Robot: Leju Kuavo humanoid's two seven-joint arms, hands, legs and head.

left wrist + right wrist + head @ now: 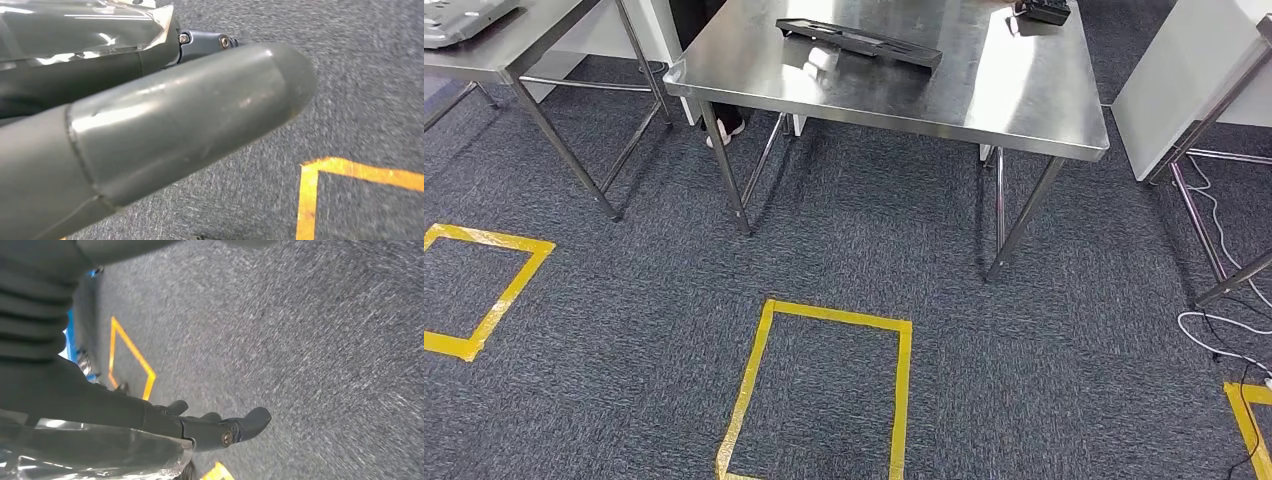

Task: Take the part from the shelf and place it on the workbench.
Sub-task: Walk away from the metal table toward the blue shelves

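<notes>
Head view: brushed stainless-steel workbench [1024, 90] on thin steel legs stands ahead on dark blue-grey speckled carpet [864, 250]. On its far half lies a long flat black part [859, 42], laid diagonally, plus a small black object [1042, 11] at the far right corner, well apart from the part. A second steel table [509, 40] stands to the left with a grey tray-like item [464, 17] at its edge, and a white cabinet [1184, 90] with a steel frame stands to the right, white cables [1224, 325] trailing on the carpet beside it. A person's shoe [722, 133] shows under the workbench's far side. Yellow tape rectangles mark the floor: one centred in front of the workbench [824, 390], one at left [479, 290], a corner at right [1249, 420]. Left wrist view: left hand [165, 125] hangs over the carpet, smooth thick grey thumb across the frame, dark fingers [150, 62] behind it lying against crinkled clear plastic wrap; cannot tell whether they clench it. Right wrist view: right hand [150, 415] points down at the carpet, dark fingers [250, 421] stretched straight, clear shiny wrap alongside them, grasp cannot be told.
</notes>
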